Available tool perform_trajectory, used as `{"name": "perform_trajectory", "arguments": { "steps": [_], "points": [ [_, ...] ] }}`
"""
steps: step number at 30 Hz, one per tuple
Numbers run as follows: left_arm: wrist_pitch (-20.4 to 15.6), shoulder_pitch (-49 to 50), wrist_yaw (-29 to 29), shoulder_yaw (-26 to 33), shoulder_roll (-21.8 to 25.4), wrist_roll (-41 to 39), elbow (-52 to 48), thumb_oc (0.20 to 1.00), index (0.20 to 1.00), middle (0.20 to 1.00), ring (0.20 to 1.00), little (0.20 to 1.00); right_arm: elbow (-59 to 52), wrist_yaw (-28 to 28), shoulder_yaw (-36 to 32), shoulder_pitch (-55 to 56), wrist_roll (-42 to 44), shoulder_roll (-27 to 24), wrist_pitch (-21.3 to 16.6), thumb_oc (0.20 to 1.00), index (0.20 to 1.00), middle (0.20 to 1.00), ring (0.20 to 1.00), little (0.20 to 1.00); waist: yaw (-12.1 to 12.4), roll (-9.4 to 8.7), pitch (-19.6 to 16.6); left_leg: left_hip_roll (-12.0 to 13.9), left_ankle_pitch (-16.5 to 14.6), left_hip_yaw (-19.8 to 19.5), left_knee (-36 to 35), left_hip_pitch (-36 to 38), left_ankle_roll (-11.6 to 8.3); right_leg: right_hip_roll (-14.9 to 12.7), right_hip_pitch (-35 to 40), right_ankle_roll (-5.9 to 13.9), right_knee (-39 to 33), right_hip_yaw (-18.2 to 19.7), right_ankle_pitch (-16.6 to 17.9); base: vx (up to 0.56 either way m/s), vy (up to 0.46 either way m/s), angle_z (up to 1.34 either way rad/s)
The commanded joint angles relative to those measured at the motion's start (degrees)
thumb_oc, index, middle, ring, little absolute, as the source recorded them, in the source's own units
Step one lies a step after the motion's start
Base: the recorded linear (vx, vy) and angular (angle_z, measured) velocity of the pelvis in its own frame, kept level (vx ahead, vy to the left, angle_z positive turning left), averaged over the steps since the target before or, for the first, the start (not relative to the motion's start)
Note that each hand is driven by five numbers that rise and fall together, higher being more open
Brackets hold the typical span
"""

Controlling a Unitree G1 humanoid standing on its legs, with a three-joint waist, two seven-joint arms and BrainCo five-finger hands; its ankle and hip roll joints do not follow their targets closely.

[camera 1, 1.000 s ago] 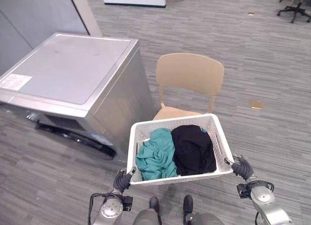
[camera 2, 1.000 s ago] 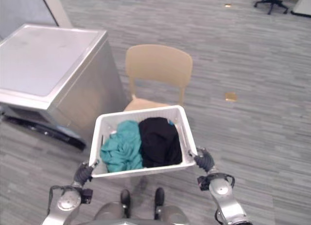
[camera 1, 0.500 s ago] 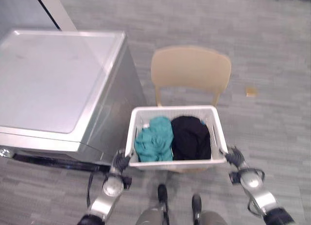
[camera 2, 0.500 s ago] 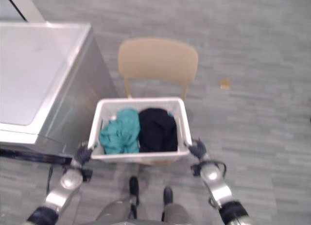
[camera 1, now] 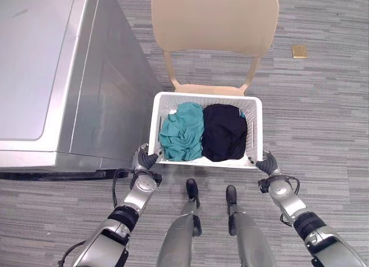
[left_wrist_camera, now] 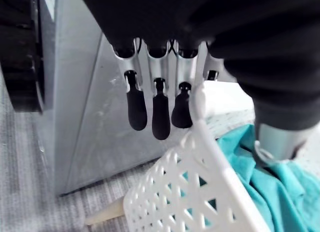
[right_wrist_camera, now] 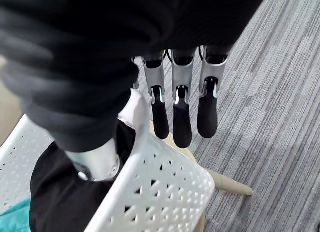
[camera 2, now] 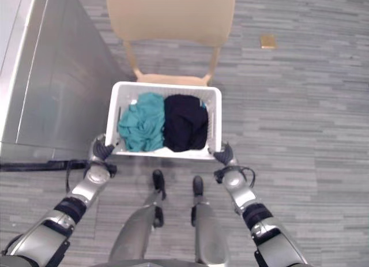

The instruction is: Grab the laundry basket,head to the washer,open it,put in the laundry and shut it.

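Here both hands, left hand and right hand, apparently loosen their grip on the laundry basket beside the washer; letting it go probably comes next.

White laundry basket holds teal and black laundry beside silver washer.

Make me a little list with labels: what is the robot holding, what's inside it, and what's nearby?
holding: white laundry basket, gripped at its two near corners
left hand: fingers outside the rim, thumb inside, easing open
right hand: same grip at the other corner
inside: teal clothes toward the robot's left, black clothes toward its right
under the basket: seat of a tan chair
left of the basket: silver washer, lid shut
floor: grey striped carpet with a small brass plate
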Motion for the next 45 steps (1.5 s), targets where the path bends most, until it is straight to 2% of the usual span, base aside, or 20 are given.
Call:
{"name": "perform_trajectory", "arguments": {
  "steps": [1, 7, 12, 16, 22, 26, 31, 34, 37, 40, 42, 43, 45],
  "points": [
    [-6.4, -0.7, -2.1, -1.8, -4.6, -0.4, -6.3, 1.0, 1.0, 1.0, 1.0, 1.0, -7.5, 2.5, 2.1, 1.6, -1.3, 3.4, -4.3, 1.0, 1.0, 1.0, 1.0, 1.0, -0.4, -1.03, -2.7, 0.5, -9.0, -2.6, 7.3, 0.0, -1.7, -2.3, 3.1, 2.94, -3.4, -2.0, -1.8, 0.05, -0.005, 0.01],
    [-6.9, 8.0, -4.9, 4.1, -2.7, -2.0, -12.2, 1.0, 1.0, 1.0, 1.0, 1.0, -12.3, 4.3, -5.0, 8.6, -2.0, -1.7, -4.4, 1.0, 1.0, 1.0, 1.0, 1.0, -0.5, -1.29, -4.4, 0.6, -8.8, -2.7, 5.2, 4.7, -2.12, -1.8, 7.5, 2.95, -4.1, -2.5, -2.7, 0.06, -0.029, 0.04],
    [-6.6, 17.8, -10.2, 8.9, 0.8, -1.2, -17.6, 1.0, 1.0, 1.0, 1.0, 1.0, -14.0, 8.9, -9.8, 15.3, -3.3, -5.8, -4.3, 1.0, 1.0, 1.0, 1.0, 1.0, -0.1, -1.61, -5.9, 0.9, -8.5, -3.4, 3.3, 9.1, -2.33, -1.7, 11.9, 3.14, -4.7, -3.7, -3.7, 0.06, -0.05, 0.13],
    [-5.6, 24.3, -14.0, 12.0, 1.7, -1.2, -18.1, 1.0, 1.0, 1.0, 1.0, 1.0, -12.7, 12.5, -11.4, 19.1, -5.2, -7.0, -3.9, 1.0, 1.0, 1.0, 1.0, 1.0, 0.5, -1.73, -7.2, 1.0, -8.0, -3.6, 1.7, 12.1, -2.36, -1.5, 15.0, 3.24, -5.5, -4.7, -4.1, 0.02, -0.046, 0.13],
    [-4.2, 31.2, -18.6, 13.9, 1.6, -0.4, -14.0, 1.0, 1.0, 1.0, 1.0, 1.0, -5.4, 15.8, -11.2, 22.1, -7.4, -6.4, -3.6, 1.0, 1.0, 1.0, 1.0, 1.0, 1.4, -1.6, -9.2, 0.9, -7.1, -4.3, -0.9, 15.9, -2.5, -1.0, 18.7, 3.33, -6.3, -5.9, -4.6, -0.01, -0.031, 0.19],
    [-3.1, 31.8, -19.6, 13.3, 1.1, 1.4, -7.5, 1.0, 1.0, 1.0, 1.0, 1.0, 0.6, 15.9, -11.7, 23.4, -6.0, -3.4, -3.7, 1.0, 1.0, 1.0, 1.0, 1.0, 1.1, -1.27, -9.7, 0.6, -6.6, -6.9, -0.8, 16.2, -2.62, 0.5, 19.9, 2.45, -4.5, -4.1, -7.0, -0.08, -0.06, 0.27],
    [-3.2, 31.0, -18.8, 13.3, 0.4, 1.0, -3.3, 1.0, 1.0, 1.0, 1.0, 1.0, 2.5, 15.6, -10.9, 22.8, -4.6, -2.6, -3.6, 1.0, 1.0, 1.0, 1.0, 1.0, 1.4, -1.12, -9.3, 0.5, -6.1, -7.7, 1.3, 14.6, -3.21, 1.5, 20.6, 1.44, -5.6, -3.5, -7.0, -0.08, -0.073, 0.31],
    [-3.3, 29.5, -17.4, 13.6, -1.1, -1.2, 0.4, 1.0, 1.0, 1.0, 1.0, 1.0, 4.2, 14.4, -10.4, 22.1, -3.0, -1.9, -3.6, 1.0, 1.0, 1.0, 1.0, 1.0, 1.7, -1.33, -7.6, 0.2, -6.1, -8.2, 7.6, 9.6, -4.55, 0.8, 21.1, 0.66, -7.6, -5.5, -6.7, -0.14, -0.043, 0.44],
    [-3.6, 28.2, -16.4, 13.8, -1.5, -1.6, 2.1, 1.0, 1.0, 1.0, 1.0, 1.0, 5.8, 13.8, -9.8, 21.5, -2.6, -1.5, -3.3, 1.0, 1.0, 1.0, 1.0, 1.0, 1.4, -1.78, -7.0, 1.9, -7.9, -4.9, 9.8, 9.1, -3.93, -0.7, 20.4, 0.56, -8.1, -7.2, -5.9, -0.11, 0.055, 0.77],
    [-3.6, 27.5, -15.9, 13.8, -1.6, -1.2, 3.2, 1.0, 1.0, 1.0, 1.0, 1.0, 7.3, 13.7, -9.3, 20.9, -2.8, -1.1, -3.3, 1.0, 1.0, 1.0, 1.0, 1.0, 0.9, -2.84, -6.9, 5.0, -10.3, -4.4, 11.8, 10.7, -3.87, -3.1, 20.2, 1.07, -8.1, -8.5, -4.9, -0.02, 0.147, 0.47],
    [-3.6, 27.1, -15.4, 13.7, -1.9, -1.3, 3.2, 1.0, 1.0, 1.0, 1.0, 1.0, 7.9, 13.6, -9.7, 20.7, -2.6, -1.1, -3.1, 1.0, 1.0, 1.0, 1.0, 1.0, 0.3, -3.23, -7.1, 7.8, -10.1, -4.3, 11.8, 12.0, -4.14, -4.9, 20.4, 1.55, -8.4, -10.0, -4.6, 0.03, 0.226, 0.46],
    [-3.7, 26.8, -15.1, 13.6, -2.0, -1.5, 3.4, 1.0, 1.0, 1.0, 1.0, 1.0, 8.1, 13.6, -10.0, 20.8, -2.3, -1.0, -3.0, 1.0, 1.0, 1.0, 1.0, 1.0, 0.0, -3.24, -7.1, 9.8, -9.6, -3.8, 11.4, 12.9, -4.57, -5.8, 20.7, 1.89, -8.5, -10.9, -4.7, 0.07, 0.283, 0.43],
    [-3.8, 26.7, -15.0, 13.1, -2.0, -1.8, 2.6, 1.0, 1.0, 1.0, 1.0, 1.0, 7.9, 13.4, -10.7, 21.4, -1.9, -1.0, -2.8, 1.0, 1.0, 1.0, 1.0, 1.0, -0.5, -3.01, -7.7, 12.3, -8.1, -3.5, 10.1, 13.1, -5.61, -7.2, 21.4, 2.58, -8.5, -12.3, -5.1, 0.1, 0.35, 0.51]
  ]
}}
